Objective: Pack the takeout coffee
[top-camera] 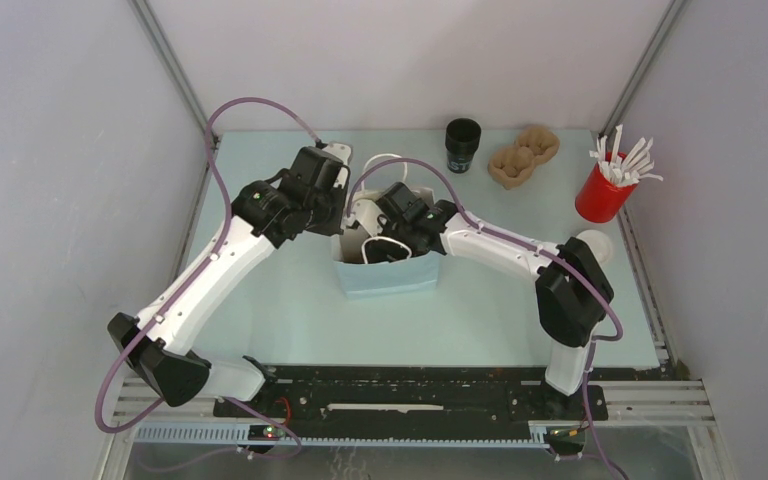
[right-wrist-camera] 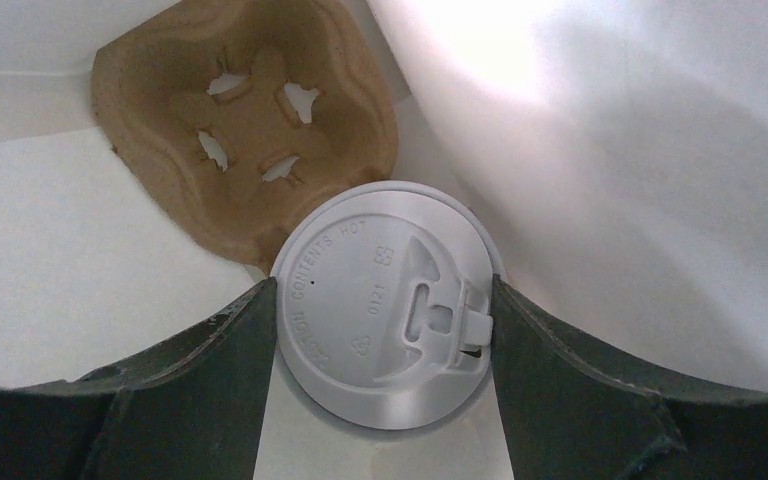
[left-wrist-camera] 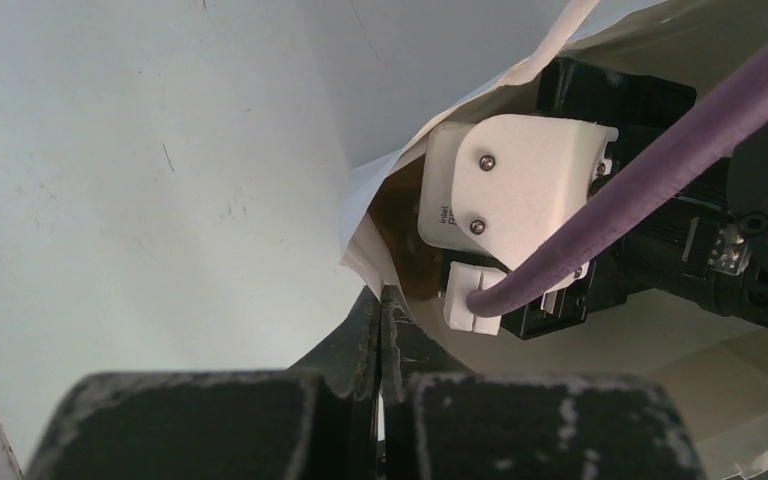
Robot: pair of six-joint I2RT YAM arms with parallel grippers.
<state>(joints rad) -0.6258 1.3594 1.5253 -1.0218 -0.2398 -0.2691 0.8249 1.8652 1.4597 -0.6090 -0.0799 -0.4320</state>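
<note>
One lidded coffee cup (right-wrist-camera: 385,305), one lidless black cup (top-camera: 463,143), one red cup (top-camera: 600,195), one bag (top-camera: 390,278), two cardboard carriers (top-camera: 523,157) (right-wrist-camera: 245,120)

Light: bright, even; soft shadows around pale blue paper bag (top-camera: 388,278).
Glare: bag's inner wall washed out.
Focus: white domed plastic lid (right-wrist-camera: 385,310) inside bag sharp.

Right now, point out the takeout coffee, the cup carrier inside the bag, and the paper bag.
takeout coffee (right-wrist-camera: 385,305), right wrist view, middle of white lid.
cup carrier (right-wrist-camera: 255,125), right wrist view, centre between slots.
paper bag (left-wrist-camera: 352,225), left wrist view, its white rim.
</note>
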